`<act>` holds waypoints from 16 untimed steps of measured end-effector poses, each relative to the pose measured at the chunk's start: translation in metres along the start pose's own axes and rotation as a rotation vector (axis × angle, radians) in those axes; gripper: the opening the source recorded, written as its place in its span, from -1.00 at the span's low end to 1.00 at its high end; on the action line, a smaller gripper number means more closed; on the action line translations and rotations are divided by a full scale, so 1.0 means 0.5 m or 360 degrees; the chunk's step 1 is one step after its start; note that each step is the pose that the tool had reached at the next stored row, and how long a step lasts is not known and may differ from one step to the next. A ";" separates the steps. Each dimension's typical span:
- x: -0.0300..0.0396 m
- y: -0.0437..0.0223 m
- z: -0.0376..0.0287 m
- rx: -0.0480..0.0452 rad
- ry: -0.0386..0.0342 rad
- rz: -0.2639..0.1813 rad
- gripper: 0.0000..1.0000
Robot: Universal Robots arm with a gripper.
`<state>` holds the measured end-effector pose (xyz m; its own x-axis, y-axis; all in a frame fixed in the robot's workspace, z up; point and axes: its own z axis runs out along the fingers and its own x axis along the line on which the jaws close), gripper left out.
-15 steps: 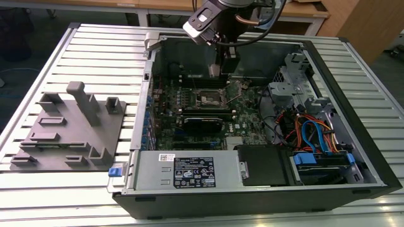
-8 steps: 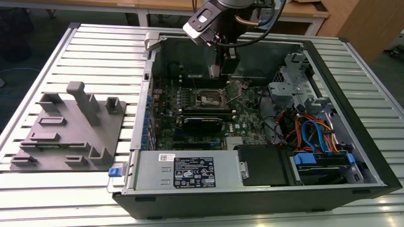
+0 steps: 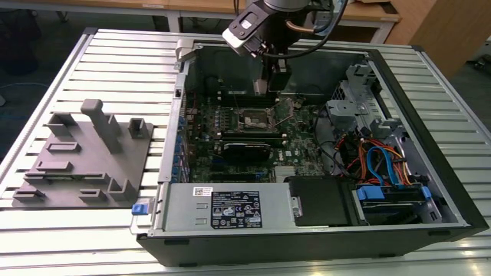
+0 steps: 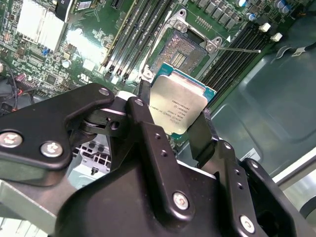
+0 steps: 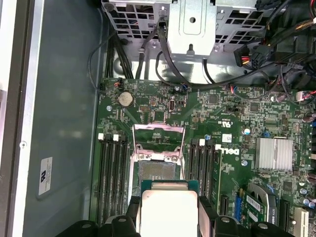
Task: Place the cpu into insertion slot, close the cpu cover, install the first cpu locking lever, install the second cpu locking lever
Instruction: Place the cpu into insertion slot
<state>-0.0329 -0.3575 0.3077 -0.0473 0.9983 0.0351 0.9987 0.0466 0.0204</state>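
End effector [image 5: 169,203], clenched on the cpu [image 4: 180,104], is being held short of the insertion slot [image 4: 190,49] ahead; cpu cover [image 5: 159,127] raised, nothing being seated yet.

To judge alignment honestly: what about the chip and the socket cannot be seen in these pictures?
1. The socket, second wrist view: part of it is hidden behind the chip.
2. The chip's underside, both wrist views: it faces away from the cameras.
3. One end of the chip, first wrist view: cut off by the picture's edge, where the gripper holds it.
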 end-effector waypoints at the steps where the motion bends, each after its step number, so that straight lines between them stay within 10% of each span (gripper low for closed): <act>1: 0.000 0.000 0.000 0.0000 0.0000 0.0000 0.08; 16: 0.000 0.000 0.008 0.0000 0.0000 0.0000 0.08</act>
<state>-0.0329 -0.3575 0.3037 -0.0473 0.9983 0.0352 0.9987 0.0466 0.0204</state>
